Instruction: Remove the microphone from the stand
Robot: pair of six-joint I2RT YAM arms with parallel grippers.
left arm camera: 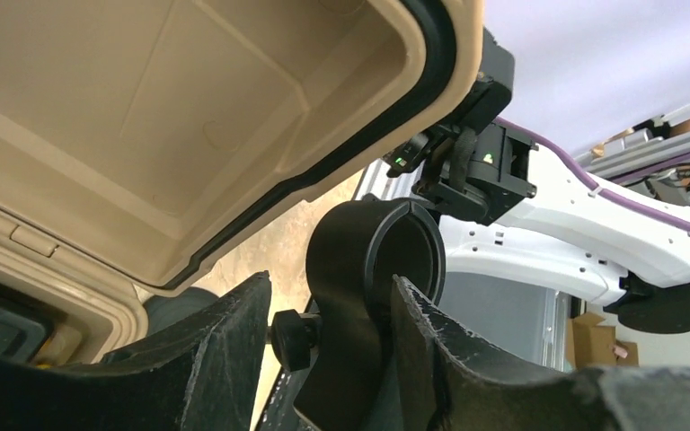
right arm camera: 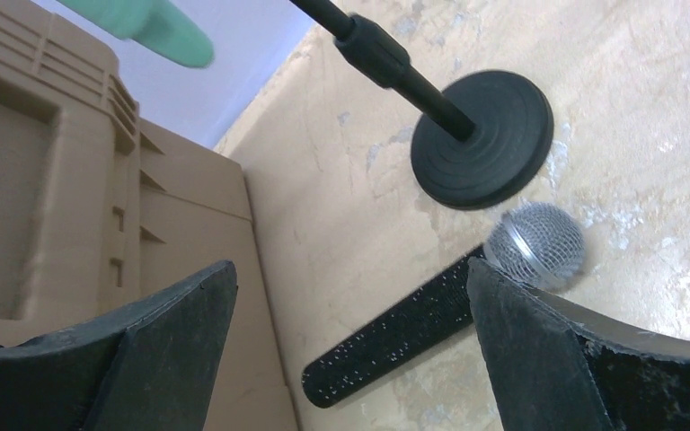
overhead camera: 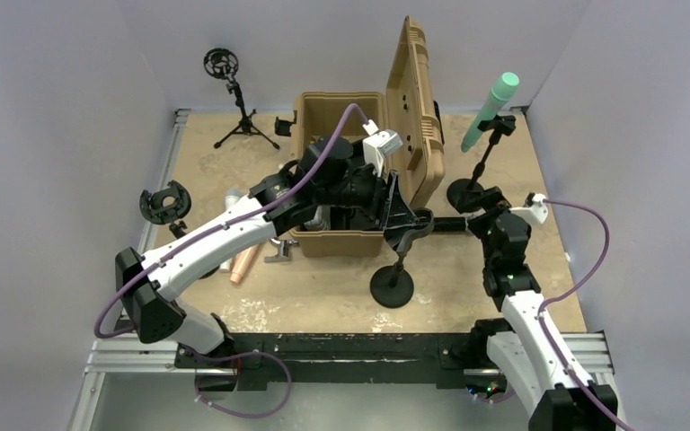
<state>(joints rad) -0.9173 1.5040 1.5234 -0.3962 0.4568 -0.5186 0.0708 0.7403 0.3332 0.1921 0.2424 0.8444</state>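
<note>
Top view: left gripper (overhead camera: pixel 407 224) at the head of the round-based stand (overhead camera: pixel 392 285), beside the tan case (overhead camera: pixel 325 102). Left wrist: its fingers (left arm camera: pixel 207 359) clamp the stand's empty clip (left arm camera: pixel 373 260). Right wrist: right gripper (right arm camera: pixel 350 274) spread wide (touching nothing) over the black mesh-headed microphone (right arm camera: pixel 413 332), lying on the table (right arm camera: pixel 647 108) beside another stand's base (right arm camera: pixel 494 153).

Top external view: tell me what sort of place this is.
Probably a lab robot test cell: plain white panels wall in a beige tabletop, a mounting rail edges it, and a tripod microphone stand and tan hard case sit as props.
</note>
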